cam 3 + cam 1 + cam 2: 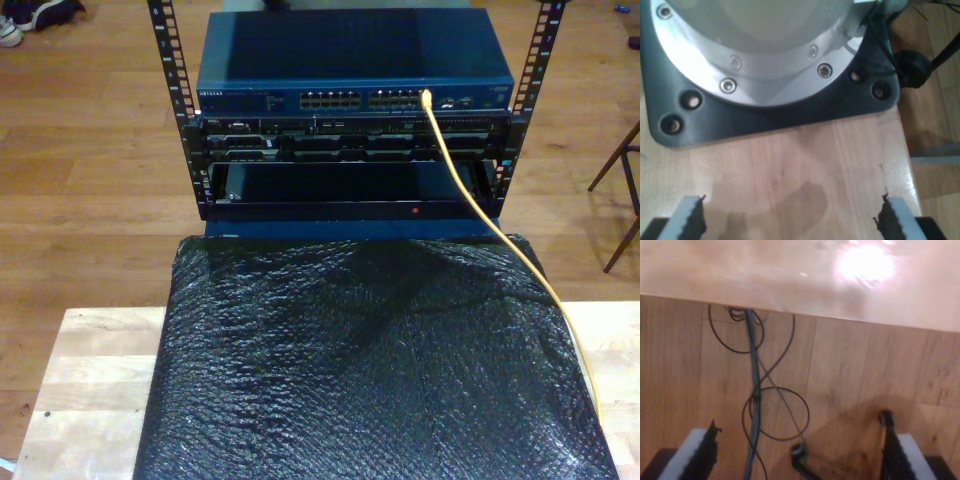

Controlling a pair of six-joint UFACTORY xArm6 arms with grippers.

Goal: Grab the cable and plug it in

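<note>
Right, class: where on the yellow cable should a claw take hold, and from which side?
Grip the yellow cable on its thin run across the black sheet, probably from above, claw jaws straddling its line. Its upper end already sits in the switch.

Brown plank floor (90,150), pale wood table (90,380), light glare on tabletop (867,262)

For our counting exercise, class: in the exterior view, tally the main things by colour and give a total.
Yellow-orange: 1, the cable
Blue: 1, the network switch on top of the rack
Black: 2, the crinkled sheet over the table and the equipment rack
Light wood: 1, the table
Total: 5
</note>
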